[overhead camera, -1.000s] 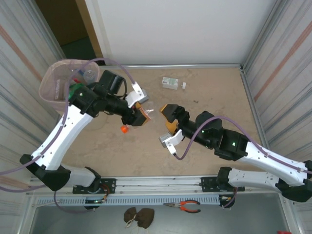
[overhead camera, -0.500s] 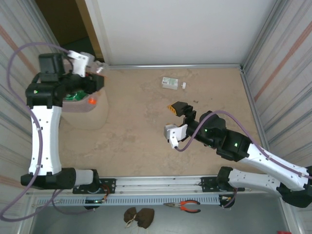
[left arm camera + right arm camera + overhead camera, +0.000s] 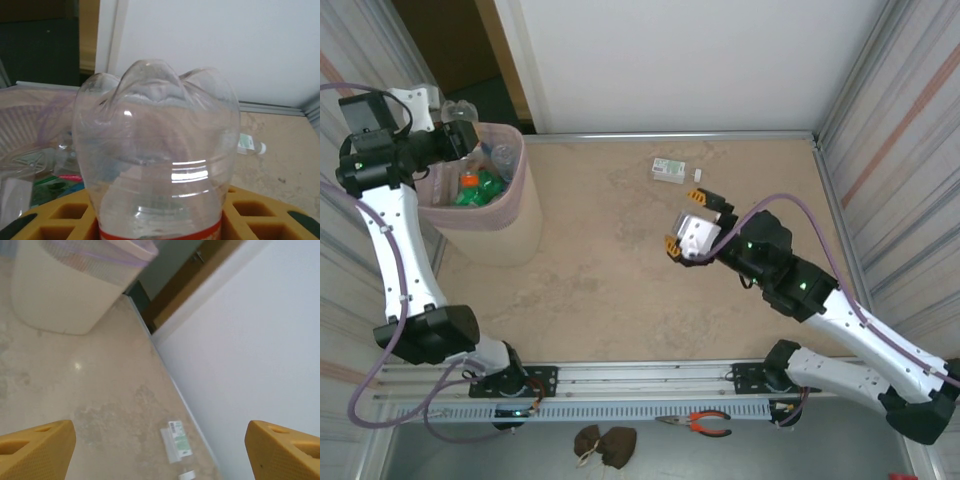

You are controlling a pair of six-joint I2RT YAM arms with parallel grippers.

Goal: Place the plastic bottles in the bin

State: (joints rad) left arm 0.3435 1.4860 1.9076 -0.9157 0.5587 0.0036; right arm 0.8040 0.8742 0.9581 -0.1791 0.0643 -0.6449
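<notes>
From above, the left arm [image 3: 395, 235] stands raised at the table's left edge, its wrist bent towards the tall pale-pink translucent bin [image 3: 516, 160], which holds green bottles [image 3: 470, 196]. The wrist camera shows the yellow left fingers [image 3: 55, 218] clamped on a clear plastic bottle with a red label band [image 3: 155, 150], with the bin below and left of them. The right arm [image 3: 800, 285] reaches out low over mid-table. The right fingers [image 3: 35, 450] are wide apart and hold nothing. A small white-and-green-labelled bottle [image 3: 175, 440] lies on the table [image 3: 100, 400] beyond them.
</notes>
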